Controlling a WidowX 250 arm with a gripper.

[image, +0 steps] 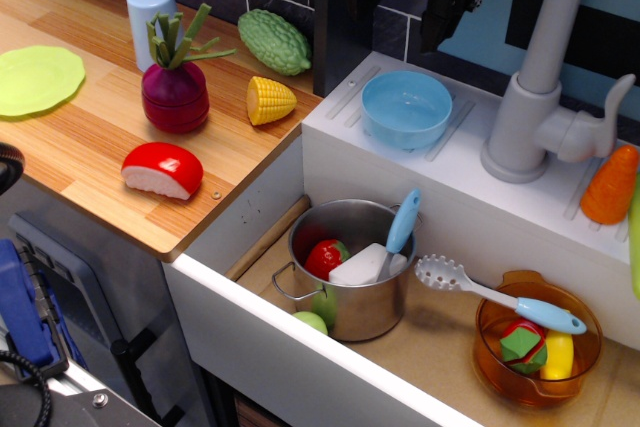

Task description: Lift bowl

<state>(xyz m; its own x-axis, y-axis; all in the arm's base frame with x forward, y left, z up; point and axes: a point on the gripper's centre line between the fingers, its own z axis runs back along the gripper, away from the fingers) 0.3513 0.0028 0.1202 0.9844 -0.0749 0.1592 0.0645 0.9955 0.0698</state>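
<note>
The light-blue bowl [406,107] stands upright and empty on the white ledge [470,182] behind the sink, left of the grey faucet [545,97]. My black gripper [400,22] hangs at the top of the view, just above and behind the bowl. Its two fingers are spread apart with the tiled wall showing between them, and it holds nothing. It is apart from the bowl.
In the sink stand a steel pot [350,272] with toy food and a blue-handled utensil, and an orange transparent bowl [535,347] under a slotted spoon [495,297]. On the wooden counter lie corn [268,100], a beet [175,92], a green gourd [273,40], a red-and-white piece [162,169] and a green plate [35,79]. A carrot [610,185] lies on the ledge.
</note>
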